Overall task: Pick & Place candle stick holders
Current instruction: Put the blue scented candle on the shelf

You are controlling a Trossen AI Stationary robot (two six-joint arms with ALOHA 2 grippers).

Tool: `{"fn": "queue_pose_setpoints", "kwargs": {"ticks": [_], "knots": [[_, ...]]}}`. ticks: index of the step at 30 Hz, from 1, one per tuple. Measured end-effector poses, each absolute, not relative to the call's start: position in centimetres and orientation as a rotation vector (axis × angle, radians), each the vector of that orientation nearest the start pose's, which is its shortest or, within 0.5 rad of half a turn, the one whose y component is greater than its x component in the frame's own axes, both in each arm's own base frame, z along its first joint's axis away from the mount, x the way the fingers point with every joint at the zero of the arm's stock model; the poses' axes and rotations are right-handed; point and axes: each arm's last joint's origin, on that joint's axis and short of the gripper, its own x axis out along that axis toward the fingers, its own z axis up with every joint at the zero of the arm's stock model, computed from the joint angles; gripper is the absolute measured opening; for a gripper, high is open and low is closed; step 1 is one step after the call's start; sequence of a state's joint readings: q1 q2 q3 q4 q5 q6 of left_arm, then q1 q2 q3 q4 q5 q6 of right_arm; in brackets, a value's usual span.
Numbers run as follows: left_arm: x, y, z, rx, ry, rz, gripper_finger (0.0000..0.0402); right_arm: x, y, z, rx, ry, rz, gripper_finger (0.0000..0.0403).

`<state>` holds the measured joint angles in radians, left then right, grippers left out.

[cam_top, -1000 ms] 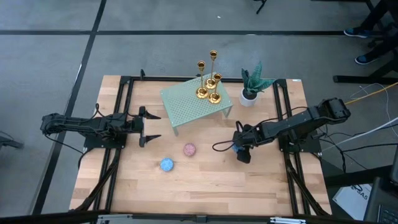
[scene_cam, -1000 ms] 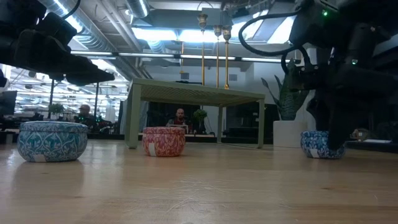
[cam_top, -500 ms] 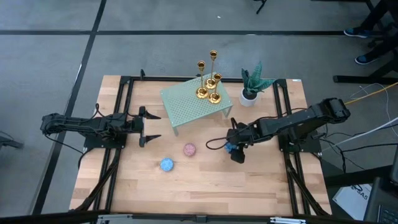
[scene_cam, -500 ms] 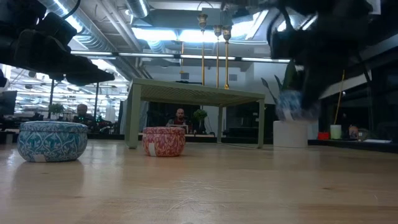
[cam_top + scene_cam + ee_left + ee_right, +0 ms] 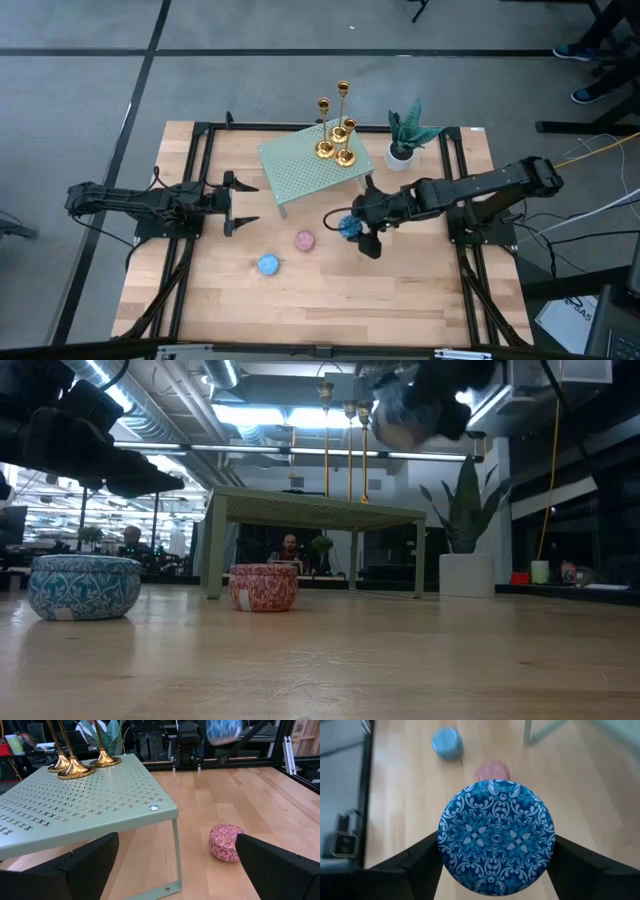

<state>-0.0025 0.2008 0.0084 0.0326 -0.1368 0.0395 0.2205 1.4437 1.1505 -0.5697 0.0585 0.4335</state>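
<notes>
Three gold candle stick holders (image 5: 336,140) stand by their round bases on a pale green perforated stand (image 5: 305,170); they also show in the left wrist view (image 5: 75,767) and the low view (image 5: 348,440). My right gripper (image 5: 352,228) is shut on a dark blue patterned round tin (image 5: 496,837), high above the table in front of the stand. My left gripper (image 5: 245,203) is open and empty, left of the stand. My right gripper pinches the dark blue tin by opposite sides of its round side wall (image 5: 442,851) between its two fingers (image 5: 422,862). The fingers come from above, slanting toward the table's left. The tin's patterned lid faces the wrist, and the tin is lifted clear of the table (image 5: 405,410).
A light blue tin (image 5: 268,264) and a pink tin (image 5: 305,240) sit on the wooden table in front of the stand. A potted plant (image 5: 405,135) stands right of the candle stick holders. Black frame rails run along both table sides.
My right gripper has gone toward the table's left edge and up, carrying the dark blue tin. The tin stood on the table at the right a second ago and is now lifted clear, higher than the top of the stand.
</notes>
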Motion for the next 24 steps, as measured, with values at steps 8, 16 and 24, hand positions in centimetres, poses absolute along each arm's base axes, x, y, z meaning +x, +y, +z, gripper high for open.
{"fn": "queue_pose_setpoints", "kwargs": {"ticks": [8,16,24], "knots": [[10.8,0.4,15.3,0.050,0.162,0.131,0.0400,30.9,6.3,31.0,0.204,0.739,-0.058,0.0296],[10.8,0.4,15.3,0.051,0.162,0.131,0.0400,35.0,4.9,32.2,0.163,0.692,-0.085,0.0296],[10.8,0.4,15.3,0.050,0.163,0.131,0.0400,40.4,2.3,31.5,0.135,0.681,-0.175,0.0296]]}}
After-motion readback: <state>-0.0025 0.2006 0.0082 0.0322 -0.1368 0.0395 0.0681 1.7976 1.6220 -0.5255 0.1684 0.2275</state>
